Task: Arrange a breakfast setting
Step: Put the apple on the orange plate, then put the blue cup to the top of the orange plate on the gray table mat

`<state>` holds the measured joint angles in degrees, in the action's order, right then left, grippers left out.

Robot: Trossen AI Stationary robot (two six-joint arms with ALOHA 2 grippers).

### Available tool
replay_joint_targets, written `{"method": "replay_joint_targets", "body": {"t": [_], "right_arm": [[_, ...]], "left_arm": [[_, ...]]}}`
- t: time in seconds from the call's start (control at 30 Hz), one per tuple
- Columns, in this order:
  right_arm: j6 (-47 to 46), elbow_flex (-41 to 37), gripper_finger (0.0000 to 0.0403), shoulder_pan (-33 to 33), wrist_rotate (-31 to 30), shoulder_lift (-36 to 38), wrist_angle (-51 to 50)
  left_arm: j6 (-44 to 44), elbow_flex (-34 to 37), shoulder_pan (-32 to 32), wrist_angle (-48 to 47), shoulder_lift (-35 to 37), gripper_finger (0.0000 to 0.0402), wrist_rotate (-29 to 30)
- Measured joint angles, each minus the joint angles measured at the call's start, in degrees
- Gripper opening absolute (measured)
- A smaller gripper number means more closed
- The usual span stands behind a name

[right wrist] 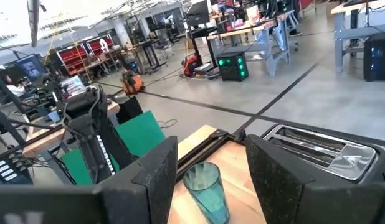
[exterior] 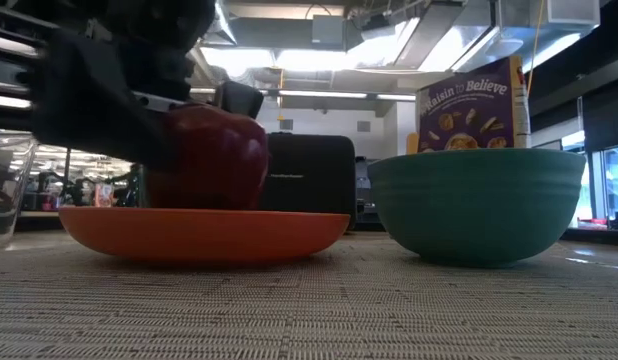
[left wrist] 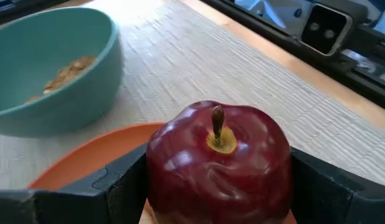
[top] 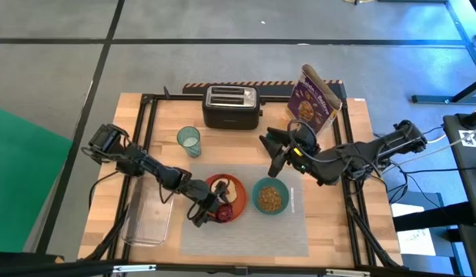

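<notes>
A dark red apple (left wrist: pixel 217 162) sits stem up between the fingers of my left gripper (top: pixel 211 211), over the near left part of the round orange plate (top: pixel 239 209). A bagel half (top: pixel 232 188) lies on the plate's far side. The teal bowl (top: pixel 269 197) holds cereal and stands right of the plate on the grey placemat (top: pixel 246 231). The bluish tumbler (top: pixel 189 141) stands on the wood behind the mat. My right gripper (top: pixel 276 154) hangs open and empty above the table behind the bowl. I cannot make out the spoon. My left gripper pinches the apple's two opposite sides (left wrist: pixel 156 180) between its fingers (left wrist: pixel 121 183), at about the fruit's widest part. The fingers come slanting down from the table's left. The apple stays upright, low over the plate (exterior: pixel 204 228). I cannot tell whether its underside touches the plate.
The black toaster (top: pixel 231 105) and the purple cereal box (top: pixel 315 100) stand at the far edge. A clear plastic bin (top: pixel 149 219) lies left of the mat, under my left arm. Bare mat lies in front of the plate and bowl.
</notes>
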<state>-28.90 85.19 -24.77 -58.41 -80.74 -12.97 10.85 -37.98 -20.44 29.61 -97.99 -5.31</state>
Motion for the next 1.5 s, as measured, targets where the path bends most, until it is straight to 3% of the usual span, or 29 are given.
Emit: {"method": "replay_joint_targets", "body": {"t": [0.33,0.57,0.93,1.07,1.33,1.5], "right_arm": [[-0.9,0.0,0.0183,0.0,0.4,-0.6,0.1],[-0.8,0.0,0.0183,0.0,0.4,-0.7,-0.1],[-0.6,0.0,0.0183,0.0,0.5,-0.7,-0.5],[-0.6,0.0,0.0183,0.0,0.8,-0.7,-0.5],[-0.6,0.0,0.0183,0.0,0.7,-0.6,-1.0],[-4.3,0.0,0.0183,1.8,-1.0,0.8,-9.5]], "left_arm": [[-2.0,1.0,2.9,0.9,0.1,0.0307,-4.7],[-6.2,6.2,3.0,10.3,0.1,0.0309,-4.8],[-7.6,6.8,3.0,11.4,0.3,0.0391,-4.7],[-7.5,6.8,3.0,10.9,1.1,0.0396,-4.7],[-7.5,6.9,3.0,5.2,11.9,0.0393,0.1],[-9.9,5.6,5.1,-3.3,22.5,0.0393,2.7]]}}
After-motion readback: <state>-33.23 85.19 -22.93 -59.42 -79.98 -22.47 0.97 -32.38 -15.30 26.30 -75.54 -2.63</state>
